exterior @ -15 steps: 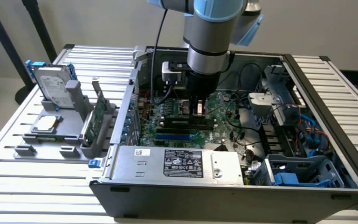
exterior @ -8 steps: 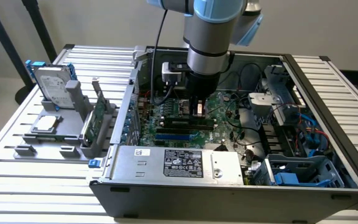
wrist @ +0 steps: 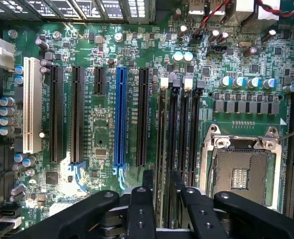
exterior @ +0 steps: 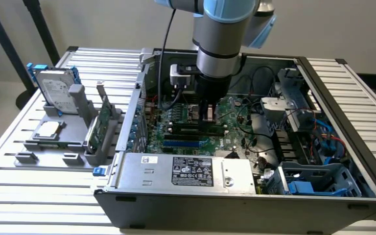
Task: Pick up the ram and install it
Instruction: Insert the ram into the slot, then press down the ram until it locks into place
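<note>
Here, down inside the open computer case, the hand poised low over the memory slots, fingers narrowly parted around the ram, edge-on in a slot; best kept square to the slot, pressed evenly, no tilt; on the desk, a grey rack holding a hard drive, a processor, a green card.

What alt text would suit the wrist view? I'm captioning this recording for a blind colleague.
The black gripper hangs over a green motherboard, right above the row of memory slots, with a thin ram stick standing edge-on beneath it. Beside the slots lie an empty metal-framed processor socket, a blue expansion slot and a white slot.
</note>
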Controlling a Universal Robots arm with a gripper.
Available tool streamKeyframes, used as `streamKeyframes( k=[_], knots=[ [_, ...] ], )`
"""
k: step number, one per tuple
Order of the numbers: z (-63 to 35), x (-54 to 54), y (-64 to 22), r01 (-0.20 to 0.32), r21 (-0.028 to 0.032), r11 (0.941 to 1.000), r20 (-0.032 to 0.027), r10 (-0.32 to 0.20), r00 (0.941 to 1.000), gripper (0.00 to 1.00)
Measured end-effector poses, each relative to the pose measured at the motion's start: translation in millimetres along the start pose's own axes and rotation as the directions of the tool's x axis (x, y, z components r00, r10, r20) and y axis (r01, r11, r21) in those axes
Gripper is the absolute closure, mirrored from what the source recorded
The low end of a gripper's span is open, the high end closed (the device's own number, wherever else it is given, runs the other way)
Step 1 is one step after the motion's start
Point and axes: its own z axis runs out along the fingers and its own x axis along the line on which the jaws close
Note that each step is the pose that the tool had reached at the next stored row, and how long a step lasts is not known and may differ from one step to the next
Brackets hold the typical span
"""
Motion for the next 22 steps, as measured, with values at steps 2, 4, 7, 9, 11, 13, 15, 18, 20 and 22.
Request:
streamKeyframes(
  k=[2,4,7,9,11,13,15,18,20,22],
  knots=[
    [-4.7,0.0,0.2,0.001,0.0000,1.0000,0.0054,-0.001,1.0000,0.72],
    [-8.3,0.1,0.6,0.001,0.0000,1.0000,0.0106,-0.001,0.9999,0.72],
    [-12.5,0.1,2.5,0.002,0.0002,1.0000,0.0177,-0.002,0.9998,0.72],
    [-14.8,0.1,4.8,0.002,0.0001,1.0000,0.0218,-0.002,0.9998,0.72],
    [-15.9,0.2,6.1,0.002,0.0004,1.0000,0.0256,-0.002,0.9997,0.74],
    [-15.9,0.2,6.3,0.002,0.0004,1.0000,0.0259,-0.002,0.9997,0.87],
    [-16.0,0.2,6.3,0.002,0.0002,1.0000,0.0257,-0.002,0.9997,0.89],
    [-16.0,0.2,6.3,0.002,0.0002,1.0000,0.0256,-0.002,0.9997,0.89],
    [-16.0,0.2,6.3,0.002,0.0002,1.0000,0.0257,-0.002,0.9997,0.89],
    [-16.0,0.2,6.3,0.002,0.0002,1.0000,0.0256,-0.002,0.9997,0.89]
  ],
)
